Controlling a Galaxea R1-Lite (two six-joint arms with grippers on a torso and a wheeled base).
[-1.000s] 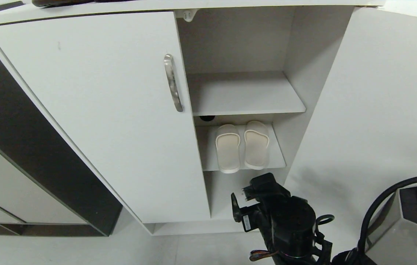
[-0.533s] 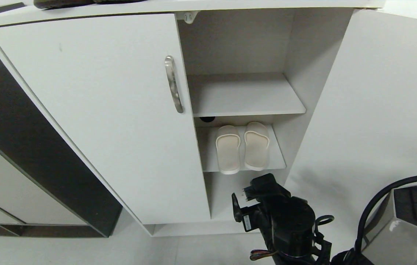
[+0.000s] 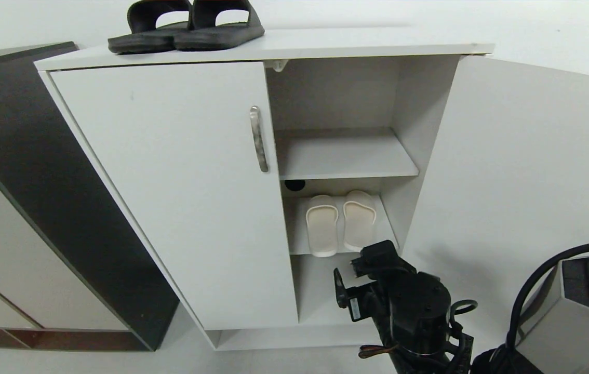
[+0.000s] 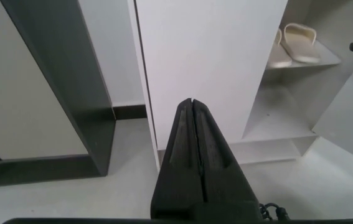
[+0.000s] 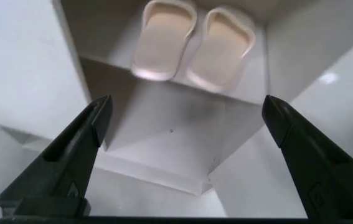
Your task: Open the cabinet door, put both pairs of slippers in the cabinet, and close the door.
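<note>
Plainly, the right pincer gapes wide and empty before the open right half of the cabinet, just below the shelf where the cream slippers lie side by side. The left pincer is clenched on nothing, facing the closed left door, while the black slippers sit on the cabinet top.

Shut tight at the left tool, with both fingers pressed flat together and nothing between. Spread wide at the right tool, holding nothing. Seen behind that tool: the dark right arm, angled forward, held low.
</note>
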